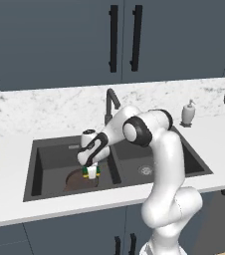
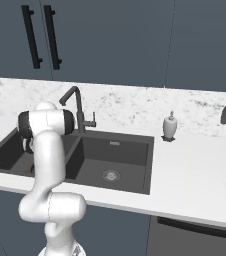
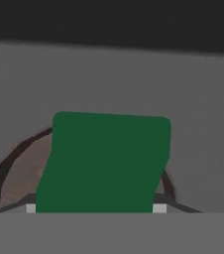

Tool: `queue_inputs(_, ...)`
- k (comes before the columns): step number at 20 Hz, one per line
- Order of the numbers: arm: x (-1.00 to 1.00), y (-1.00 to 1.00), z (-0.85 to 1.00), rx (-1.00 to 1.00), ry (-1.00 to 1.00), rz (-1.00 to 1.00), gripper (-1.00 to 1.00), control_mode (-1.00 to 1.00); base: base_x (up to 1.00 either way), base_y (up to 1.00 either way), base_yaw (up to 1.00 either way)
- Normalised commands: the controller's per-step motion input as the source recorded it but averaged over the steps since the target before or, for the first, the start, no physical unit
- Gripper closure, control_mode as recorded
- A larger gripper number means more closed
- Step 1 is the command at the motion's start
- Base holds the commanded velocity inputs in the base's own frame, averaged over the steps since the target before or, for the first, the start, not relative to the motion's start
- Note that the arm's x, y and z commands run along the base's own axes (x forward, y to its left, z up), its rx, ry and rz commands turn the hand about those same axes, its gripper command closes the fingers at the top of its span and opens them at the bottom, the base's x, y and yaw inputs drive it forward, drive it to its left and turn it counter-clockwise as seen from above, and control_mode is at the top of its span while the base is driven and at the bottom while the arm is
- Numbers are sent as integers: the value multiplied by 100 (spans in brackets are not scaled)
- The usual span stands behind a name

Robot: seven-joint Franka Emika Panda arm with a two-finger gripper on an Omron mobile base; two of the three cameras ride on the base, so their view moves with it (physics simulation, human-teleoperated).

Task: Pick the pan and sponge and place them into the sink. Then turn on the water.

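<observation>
**Sponge held over the pan in the left basin**

The pincer [image 1: 90,173] is lowered into the left basin of the sink [image 1: 50,149] and is clamped on the sponge [image 1: 91,172], whose green face is seen close up in the hand view. The pan [image 1: 77,182] is lying on the basin floor near the front wall, directly beneath the sponge; whether the two touch cannot be told. A faucet [image 1: 110,102] is mounted at the sink's back edge, and a soap dispenser [image 1: 188,113] is set on the desk near the sink's back right corner.
</observation>
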Motion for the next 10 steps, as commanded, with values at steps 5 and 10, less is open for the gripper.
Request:
queue_inputs(5,13,57,-58,-3,19,-18,100,-100,0,0,0)
queue_inputs(10,3,49,-42,-2,8,-16,100,-100,0,0,0)
